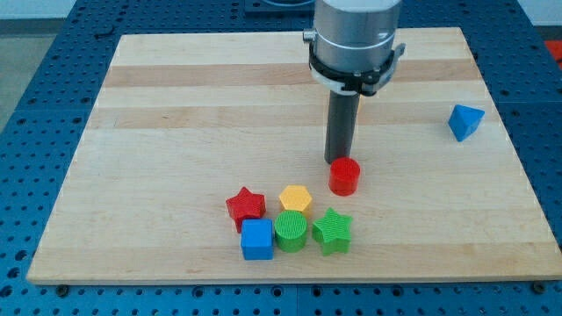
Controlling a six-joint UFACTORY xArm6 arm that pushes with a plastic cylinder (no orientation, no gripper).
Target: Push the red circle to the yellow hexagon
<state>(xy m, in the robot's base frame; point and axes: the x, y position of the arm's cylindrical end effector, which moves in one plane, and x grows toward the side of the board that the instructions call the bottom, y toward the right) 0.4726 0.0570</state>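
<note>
A pale wooden board (176, 96) is being shown lying on a blue perforated bench (35, 53), with bare wood taking up most of the single camera view. The arm's grey cylindrical housing (356, 39) is being seen hanging over the far middle of the board, and the dark rod (342, 123) is being carried straight down from it. No pincer is being carried, so nothing is being grasped or released; only my tip (339, 161) is being presented to the blocks, and it is being held right against the far side of the red circle (345, 176), apparently touching it. The red circle is being seen just to the right of, and slightly farther than, the yellow hexagon (296, 198), with a narrow strip of wood left between them. A cluster is being formed around the hexagon: the red star (245, 206) just to its left, the green circle (291, 231) touching its near side, the blue cube (257, 239) at the near left, and the green star (333, 231) at the near right. A blue triangular block (465, 121) is being seen well apart, near the board's right edge.
</note>
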